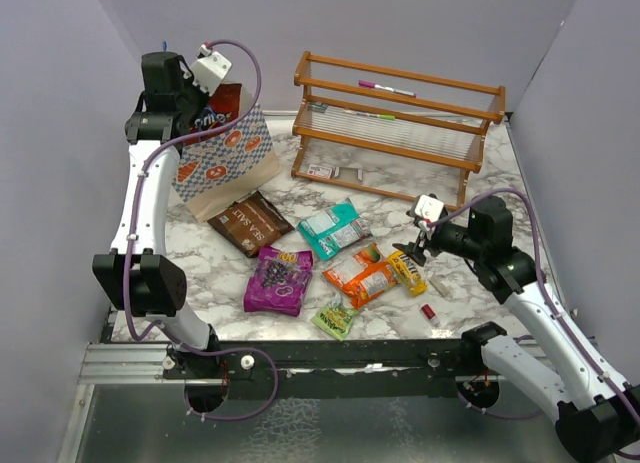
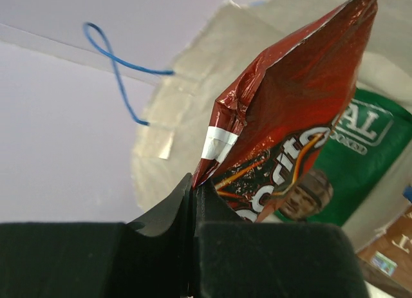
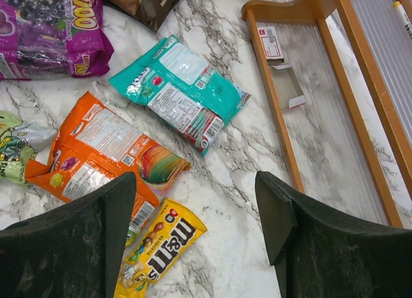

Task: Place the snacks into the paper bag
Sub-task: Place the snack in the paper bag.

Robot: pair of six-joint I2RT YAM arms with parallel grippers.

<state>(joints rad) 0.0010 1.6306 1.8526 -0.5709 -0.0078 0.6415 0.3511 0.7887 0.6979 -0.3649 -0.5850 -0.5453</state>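
Observation:
My left gripper (image 1: 205, 118) is shut on a corner of the red snack packet (image 1: 226, 101) and holds it over the mouth of the checked paper bag (image 1: 225, 168) at the back left. In the left wrist view the gripper (image 2: 195, 182) pinches the red packet (image 2: 290, 111), with the large green multipack (image 2: 370, 150) inside the cream bag (image 2: 187, 111). On the table lie the brown (image 1: 250, 223), teal (image 1: 335, 228), purple (image 1: 279, 280), orange (image 1: 362, 275), yellow (image 1: 407, 272) and light-green (image 1: 337, 317) packets. My right gripper (image 1: 415, 251) hangs open and empty above the yellow packet (image 3: 158, 250).
A wooden rack (image 1: 400, 123) with markers stands at the back right; its near rail shows in the right wrist view (image 3: 277, 111). A tiny red cylinder (image 1: 428, 311) and a small beige stick (image 1: 438, 286) lie near the yellow packet. Purple walls close in on both sides.

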